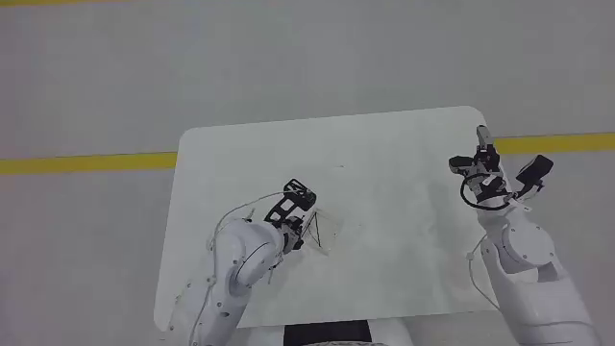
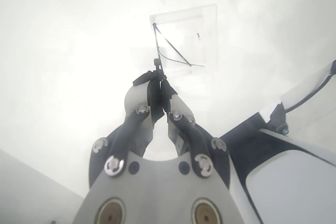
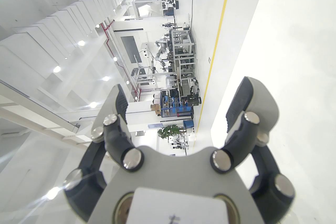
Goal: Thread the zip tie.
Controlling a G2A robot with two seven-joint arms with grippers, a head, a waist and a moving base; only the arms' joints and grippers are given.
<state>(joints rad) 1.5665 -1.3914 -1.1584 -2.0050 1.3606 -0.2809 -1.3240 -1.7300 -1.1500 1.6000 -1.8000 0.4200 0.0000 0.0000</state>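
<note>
Plainly, the single black zip tie [image 2: 158,43] is the pivot of everything. It lies just toward 7 o'clock of the centre of the tabletop [image 1: 384,154], partly over a clear square plate [image 2: 210,33] that rests flat there.

The left end effector [image 2: 160,82] is closed tight on one end of the strap. What looks like the small locking head sits just beyond its fingertips.

In the top view the gripped stretch runs from that end effector toward about 1 o'clock and reaches a sharp bend at the plate's corner. The strap then doubles back toward 5 o'clock and ends in a thin free tail, apart from the head. So the long axis lies roughly on the 1-to-7 line, straight out ahead of the closed fingers.

The right end effector [image 3: 182,84] hangs at the tabletop's 3 o'clock edge, spread wide and holding nothing, well apart from the strap. The left arm is by far the nearer.

I judge that threading calls for the free tail to be brought round to the head, most likely by the idle right arm.

The count is one zip tie, one clear plate and two end effectors.
</note>
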